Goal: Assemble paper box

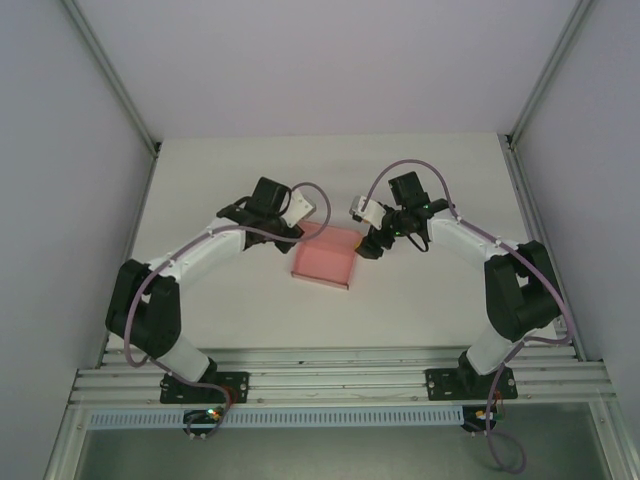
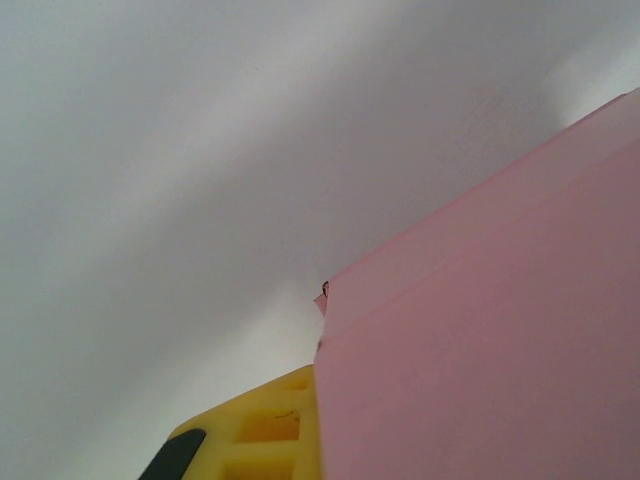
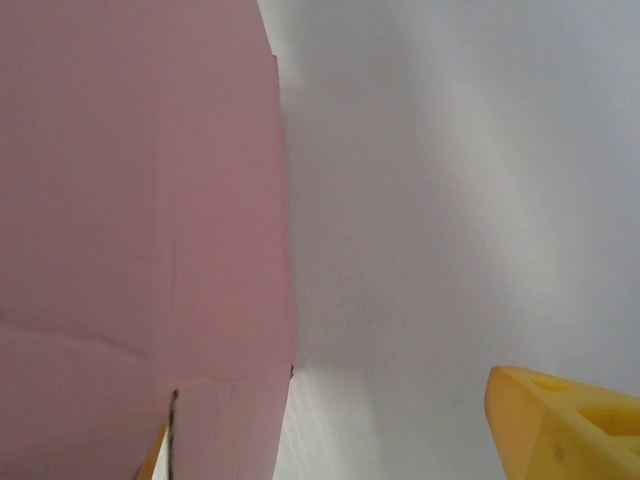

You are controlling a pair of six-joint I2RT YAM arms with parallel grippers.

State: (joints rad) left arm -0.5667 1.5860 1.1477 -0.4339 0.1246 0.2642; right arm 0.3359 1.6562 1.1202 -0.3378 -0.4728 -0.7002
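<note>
Pink paper box (image 1: 325,258) is located mid-table (image 1: 250,310), flanked at its far corners. Right gripper (image 1: 372,246) is spread across the right edge; left gripper (image 1: 293,233) is closed on the box.

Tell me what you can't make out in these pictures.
Top view: the left gripper and right gripper are too small to show contact with the box.
Left wrist view: the box hides one finger; the other finger is cut by the bottom edge.
Right wrist view: the box covers most of one finger and runs off the frame.
</note>
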